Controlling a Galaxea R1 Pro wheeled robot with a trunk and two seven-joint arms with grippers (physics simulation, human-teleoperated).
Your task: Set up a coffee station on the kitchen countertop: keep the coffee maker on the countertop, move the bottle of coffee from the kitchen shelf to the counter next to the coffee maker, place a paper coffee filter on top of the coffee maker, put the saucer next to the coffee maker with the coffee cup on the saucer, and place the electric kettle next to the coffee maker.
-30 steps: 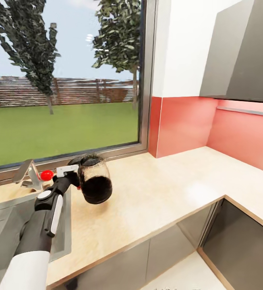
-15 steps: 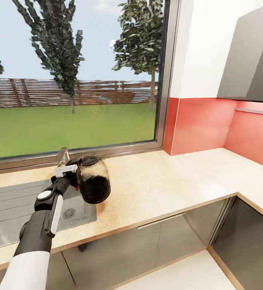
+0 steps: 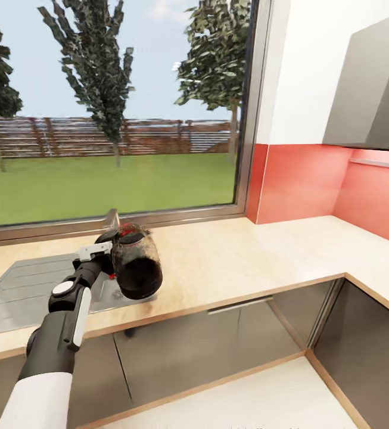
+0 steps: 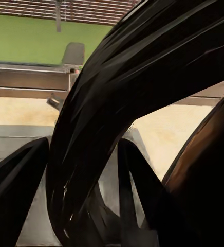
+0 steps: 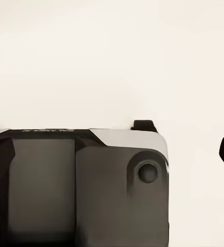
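The electric kettle (image 3: 136, 262), domed clear glass with a dark base, hangs in the air, leaning a little, over the right edge of the steel sink (image 3: 15, 289). My left gripper (image 3: 106, 255) is shut on its black loop handle (image 4: 117, 103), which arches across the left wrist view between the two dark fingers (image 4: 14, 180). The light-wood countertop (image 3: 236, 256) runs under the window and turns the corner at the right. My right gripper (image 5: 112, 157) stands open, its fingertips wide apart, with a grey boxy part and a pale surface in front of it.
A faucet (image 3: 112, 219) stands just behind the kettle by the window sill. Red backsplash (image 3: 295, 182) and a grey wall cabinet (image 3: 367, 89) close off the right corner. Dark grey cabinet fronts (image 3: 218, 345) sit below the worktop, with pale floor (image 3: 248, 399) in front.
The camera has pulled back and swung left, so the scene has slid right and more sink, cabinet fronts and floor show. The kettle stays held in my left gripper.
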